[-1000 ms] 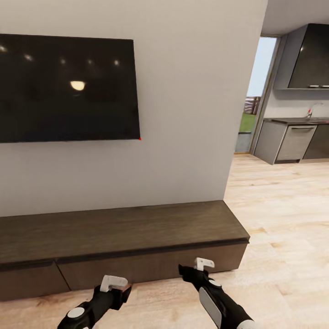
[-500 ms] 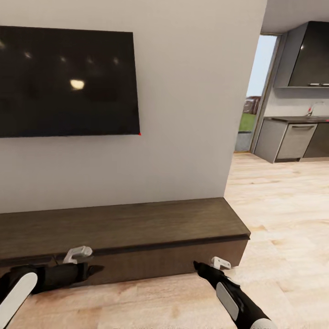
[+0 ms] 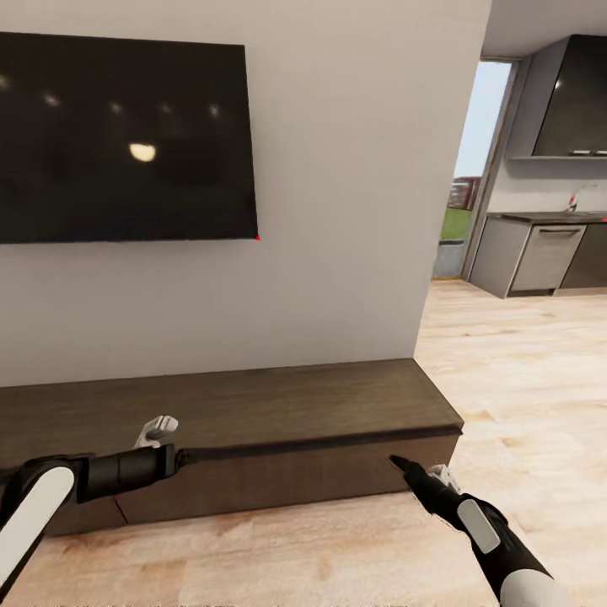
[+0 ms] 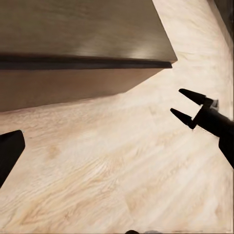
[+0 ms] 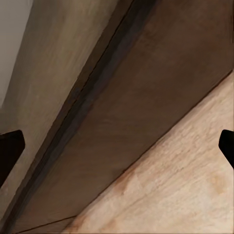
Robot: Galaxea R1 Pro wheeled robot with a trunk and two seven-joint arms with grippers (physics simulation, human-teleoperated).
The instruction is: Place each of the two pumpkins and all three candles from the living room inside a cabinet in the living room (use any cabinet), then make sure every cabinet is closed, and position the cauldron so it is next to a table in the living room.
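Cabinet (image 3: 253,421) lies closed just ahead of both grippers: right fingers (image 4: 187,105) spread, empty; left fingers' (image 3: 169,459) state indeterminable.

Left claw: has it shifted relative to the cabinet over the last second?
Yes. The left claw has swung out to the robot's left and forward: it was over the floor short of the cabinet and is now at the cabinet's front, just under the top edge.

No readable text anywhere.
Blank black television (image 3: 126,139) on the wall, plain handleless fronts on the cabinet (image 3: 253,438), unmarked grey kitchen cupboards (image 3: 539,257); no labels, brands, numbers or signs legible on the grippers, wood floor or walls.
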